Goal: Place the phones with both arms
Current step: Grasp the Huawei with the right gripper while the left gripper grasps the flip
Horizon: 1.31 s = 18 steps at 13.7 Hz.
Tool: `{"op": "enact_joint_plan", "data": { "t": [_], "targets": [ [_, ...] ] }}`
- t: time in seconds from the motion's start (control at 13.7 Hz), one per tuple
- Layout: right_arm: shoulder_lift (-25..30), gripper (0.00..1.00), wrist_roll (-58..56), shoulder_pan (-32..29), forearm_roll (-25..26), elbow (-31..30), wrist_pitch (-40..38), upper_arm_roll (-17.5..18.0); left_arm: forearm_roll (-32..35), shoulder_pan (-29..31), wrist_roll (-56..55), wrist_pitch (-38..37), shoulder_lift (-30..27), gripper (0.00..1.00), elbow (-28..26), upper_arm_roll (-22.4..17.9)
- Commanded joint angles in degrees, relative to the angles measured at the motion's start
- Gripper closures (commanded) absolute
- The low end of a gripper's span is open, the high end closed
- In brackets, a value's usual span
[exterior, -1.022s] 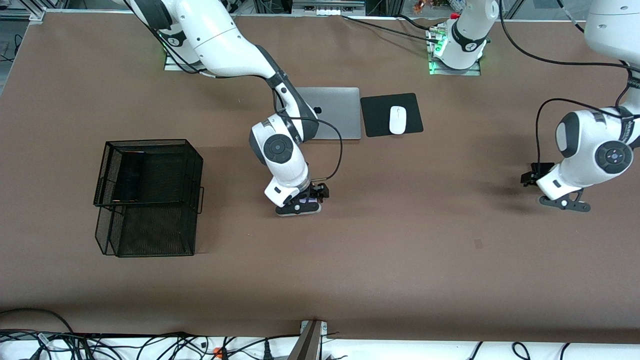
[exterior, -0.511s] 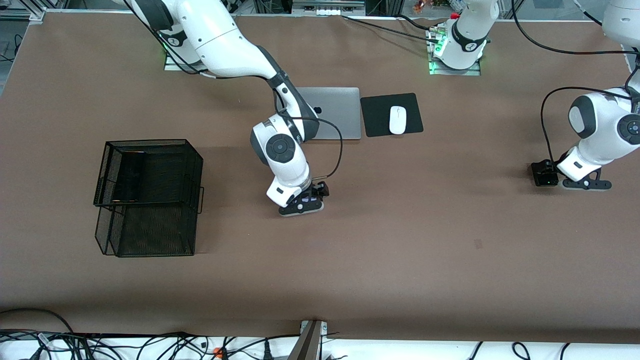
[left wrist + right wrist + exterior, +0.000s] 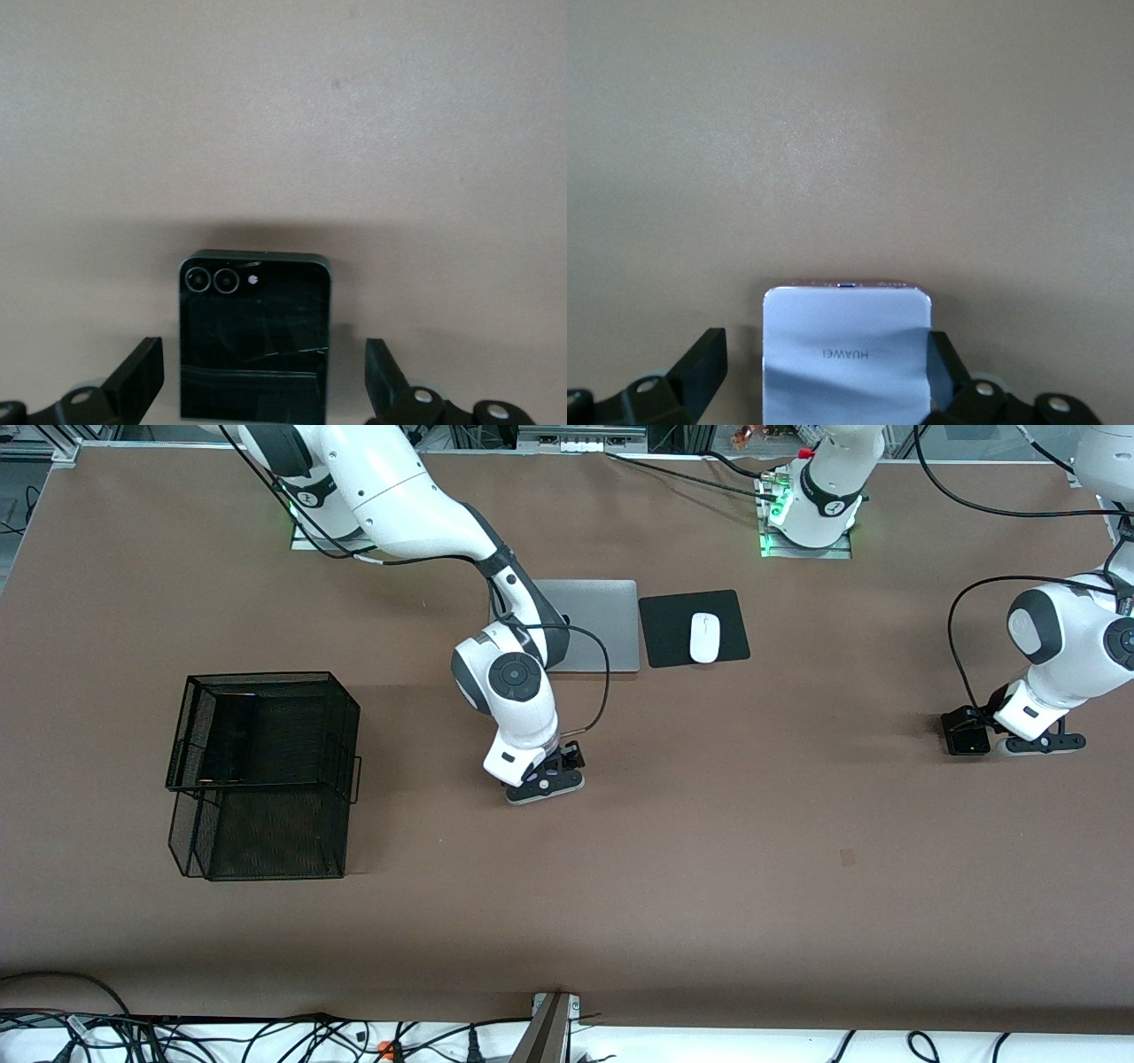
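Front view: open brown table [image 3: 709, 886] around phones

Robotics lab: bolted arm bases [image 3: 806, 509], loose cables [image 3: 266, 1036], brown table [image 3: 709, 886].

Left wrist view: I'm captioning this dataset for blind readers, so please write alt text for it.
A squarish black phone with two round camera lenses lies flat on the brown table, between the open fingers of the left gripper, which do not touch it.
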State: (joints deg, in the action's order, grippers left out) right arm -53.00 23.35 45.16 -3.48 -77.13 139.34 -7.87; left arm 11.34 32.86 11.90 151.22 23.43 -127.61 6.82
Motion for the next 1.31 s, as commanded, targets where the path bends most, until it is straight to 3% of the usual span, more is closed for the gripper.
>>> {"op": "enact_joint_plan", "data": {
  "t": [0.0, 1.24],
  "targets": [
    [-0.35, 0.0, -0.85, 0.1, 2.15, 0.67, -0.12, -0.04, -1.05, 0.89, -0.3, 2.05, -0.06, 0.0, -1.06, 0.82],
    [-1.58, 0.0, -2.52, 0.19, 5.33, -0.13, 0.05, -0.04, -1.05, 2.38, -0.21, 4.61, 2.58, 0.0, -0.53, 0.74]
  ]
}}
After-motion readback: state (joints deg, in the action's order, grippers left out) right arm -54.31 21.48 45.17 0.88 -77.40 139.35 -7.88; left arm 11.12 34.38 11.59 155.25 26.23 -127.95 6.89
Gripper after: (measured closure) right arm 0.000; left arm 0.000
